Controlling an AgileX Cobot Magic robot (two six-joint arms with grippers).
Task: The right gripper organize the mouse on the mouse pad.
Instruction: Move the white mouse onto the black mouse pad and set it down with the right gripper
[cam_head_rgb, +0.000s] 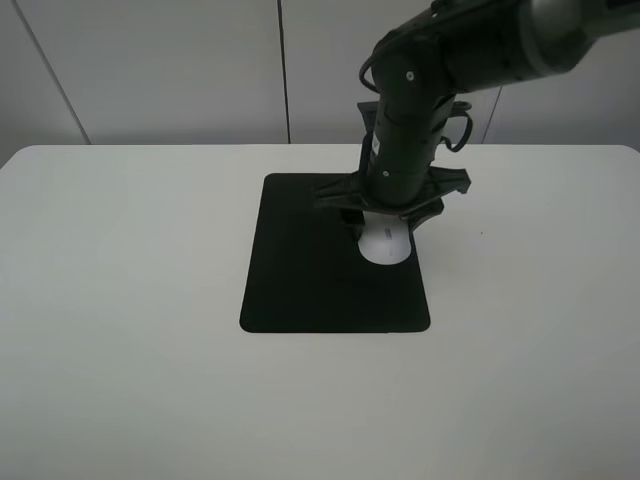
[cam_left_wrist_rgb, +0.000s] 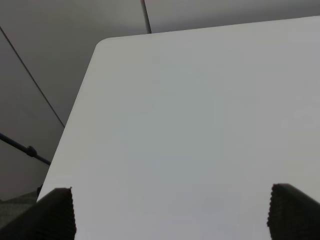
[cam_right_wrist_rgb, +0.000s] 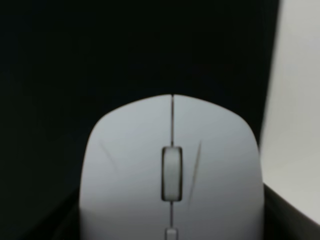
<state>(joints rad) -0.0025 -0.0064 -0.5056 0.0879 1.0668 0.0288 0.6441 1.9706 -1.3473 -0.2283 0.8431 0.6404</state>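
Only the right wrist view clearly shows the mouse's (cam_right_wrist_rgb: 220, 170) scroll wheel (cam_right_wrist_rgb: 171, 173).

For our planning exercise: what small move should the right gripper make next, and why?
Probably keep hold, move left toward the middle of the pad and lower the mouse: the white mouse is still held above the black mouse pad, near its right edge, with the right gripper straddling it.

The mouse (cam_right_wrist_rgb: 172, 145) has a smooth white shell that looks like plastic, satin rather than glossy, with faint hairline streaks. Its scroll wheel (cam_right_wrist_rgb: 171, 172) is a duller grey. The mouse pad (cam_head_rgb: 300, 270) is matt black with no glare. The tabletop (cam_head_rgb: 120, 300) is smooth, matt white. The right gripper (cam_head_rgb: 385, 222) looks like black plastic with a slight sheen. On the left gripper (cam_left_wrist_rgb: 172, 215), the fingers (cam_left_wrist_rgb: 55, 217) are dark and finely ribbed.
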